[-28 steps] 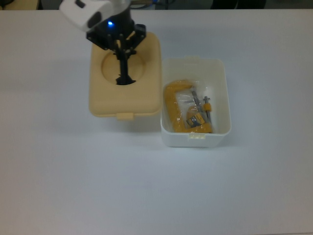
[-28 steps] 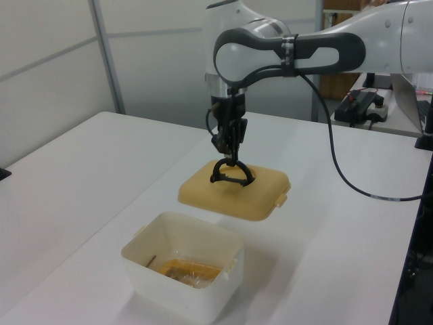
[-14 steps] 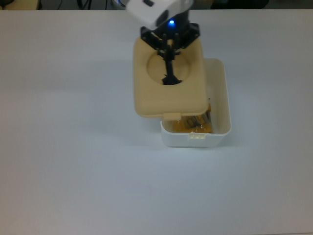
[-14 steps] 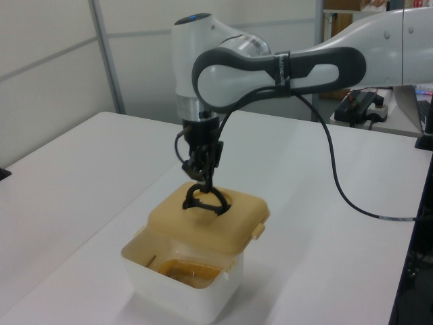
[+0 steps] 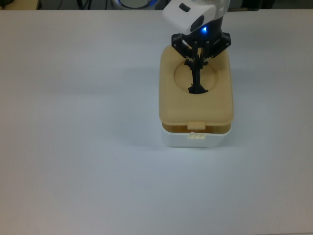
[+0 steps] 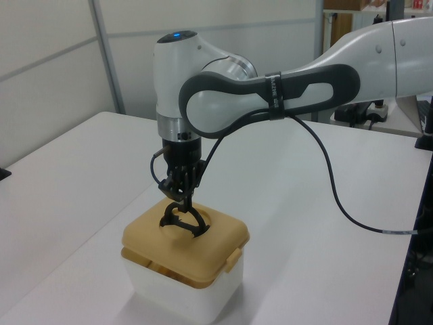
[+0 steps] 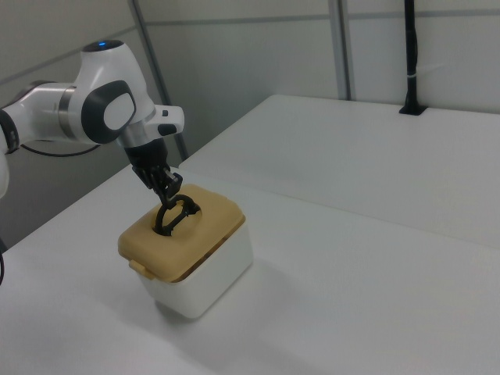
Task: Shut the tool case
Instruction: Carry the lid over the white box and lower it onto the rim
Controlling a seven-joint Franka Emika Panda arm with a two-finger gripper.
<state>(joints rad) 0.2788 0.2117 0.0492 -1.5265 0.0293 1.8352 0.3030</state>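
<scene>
Tub (image 5: 194, 140) contents hidden under lid (image 5: 168, 105)

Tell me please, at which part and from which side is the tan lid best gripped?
Grip the black handle standing up in the round recess of the tan lid, coming straight down from above. It is the one thin raised part; the rest of the lid looks broad and smooth. The gripper holds it this way now, jaws shut on it, over the white tub.

White tub (image 5: 195, 140) on white table (image 5: 78, 161)
</scene>
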